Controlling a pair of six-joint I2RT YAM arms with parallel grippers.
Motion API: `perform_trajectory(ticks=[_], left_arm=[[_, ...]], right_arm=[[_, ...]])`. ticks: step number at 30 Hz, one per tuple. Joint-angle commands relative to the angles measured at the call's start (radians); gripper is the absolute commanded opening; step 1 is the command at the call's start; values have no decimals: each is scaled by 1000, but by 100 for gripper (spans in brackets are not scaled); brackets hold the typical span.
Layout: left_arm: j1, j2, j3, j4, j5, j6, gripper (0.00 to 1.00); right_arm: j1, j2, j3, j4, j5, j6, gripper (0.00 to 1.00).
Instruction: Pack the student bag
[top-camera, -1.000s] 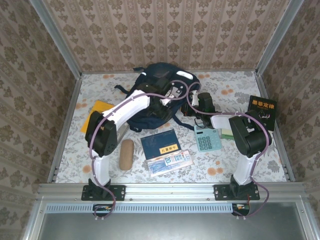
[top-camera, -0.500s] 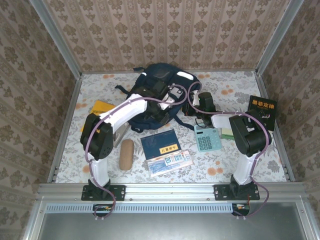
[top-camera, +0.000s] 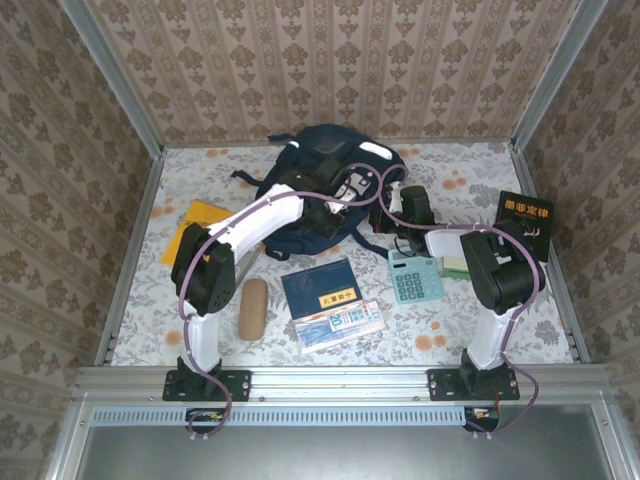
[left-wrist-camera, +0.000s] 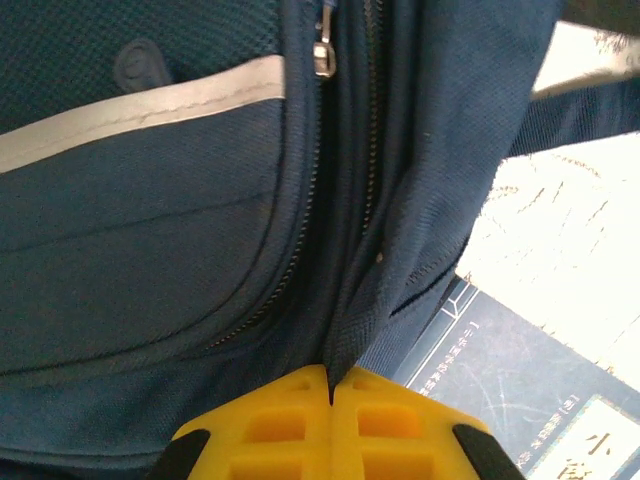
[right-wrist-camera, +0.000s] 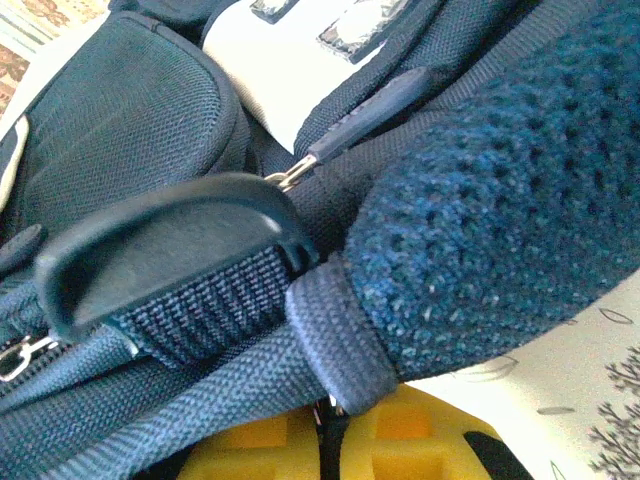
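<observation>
The student bag (top-camera: 318, 170), a dark navy backpack, lies at the back middle of the table. My left gripper (top-camera: 336, 210) is at its near edge. In the left wrist view the yellow fingers (left-wrist-camera: 270, 425) of the left gripper (left-wrist-camera: 331, 385) are shut on a fold of navy fabric beside the zipper, below the student bag's white stripe (left-wrist-camera: 150, 110). My right gripper (top-camera: 389, 220) is at the bag's right side. Up close, the right gripper (right-wrist-camera: 335, 432) is shut on a dark strap under a webbing loop (right-wrist-camera: 335, 345) and padded mesh shoulder strap (right-wrist-camera: 500, 220).
In front of the bag lie a blue book (top-camera: 320, 285), a printed card pack (top-camera: 342, 322), a tan pencil case (top-camera: 252, 307) and a teal calculator (top-camera: 414, 277). An orange folder (top-camera: 195, 225) lies at left, a black book (top-camera: 525, 222) at right.
The left arm swung slightly left and back again and its gripper closed on the bag fabric. The bag's near edge has shifted a little toward the back. The right arm has barely moved.
</observation>
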Motion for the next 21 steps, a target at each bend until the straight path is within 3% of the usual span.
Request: perform_trajectory(ticks=[1,14,18,21], left_arm=[[20,24,87,163,35,-58,0],[31,21,87,200,115,-109,0],[53,-15,50,219,127,-129,0],[67,-41,8,245,141,-143,0]], right_arm=[[62,-82,-44,20,-55,-32,0],[207,-112,-5,-23,-65,-33,0],[182,-124,-39,6,-17,-43,0],[161,-120,-38,27,-51,-4,0]])
